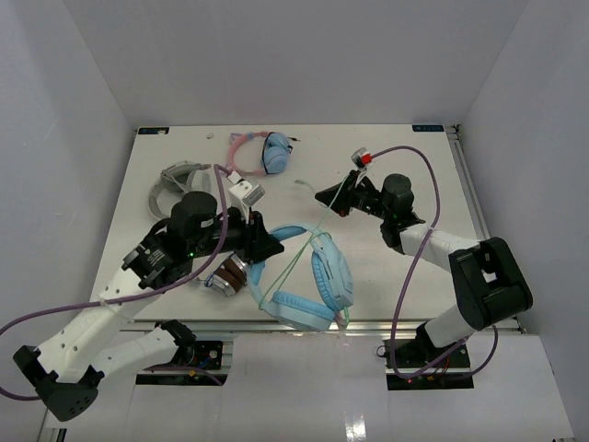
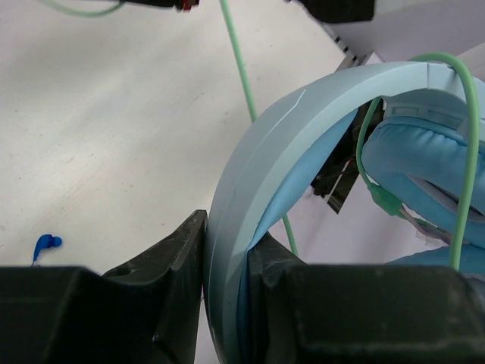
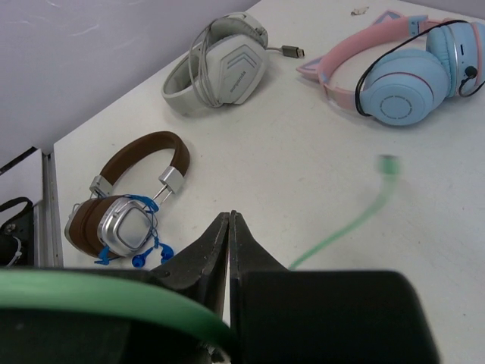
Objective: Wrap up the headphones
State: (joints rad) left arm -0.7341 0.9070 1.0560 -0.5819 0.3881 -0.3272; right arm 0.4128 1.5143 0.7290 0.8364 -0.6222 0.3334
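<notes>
The light blue headphones [image 1: 322,276] hang in the air over the table's near middle. My left gripper [image 1: 267,244] is shut on their headband [image 2: 250,167], one finger on each side of the band. A padded blue earcup [image 2: 424,159] shows at the right of the left wrist view. The thin pale green cable [image 1: 299,258] runs from the headphones up and right to my right gripper [image 1: 324,196]. That gripper [image 3: 229,216] is shut, with the cable [image 3: 348,224] coming out beside its fingers. The cable's free end with the plug [image 3: 389,163] hangs blurred above the table.
Brown and silver headphones [image 1: 228,274] with blue earbuds [image 3: 140,254] lie just left of the blue pair. A grey pair [image 1: 175,184] sits at the far left. A pink cat-ear pair [image 1: 262,152] sits at the back. The table's near edge [image 1: 368,322] is close to the headphones.
</notes>
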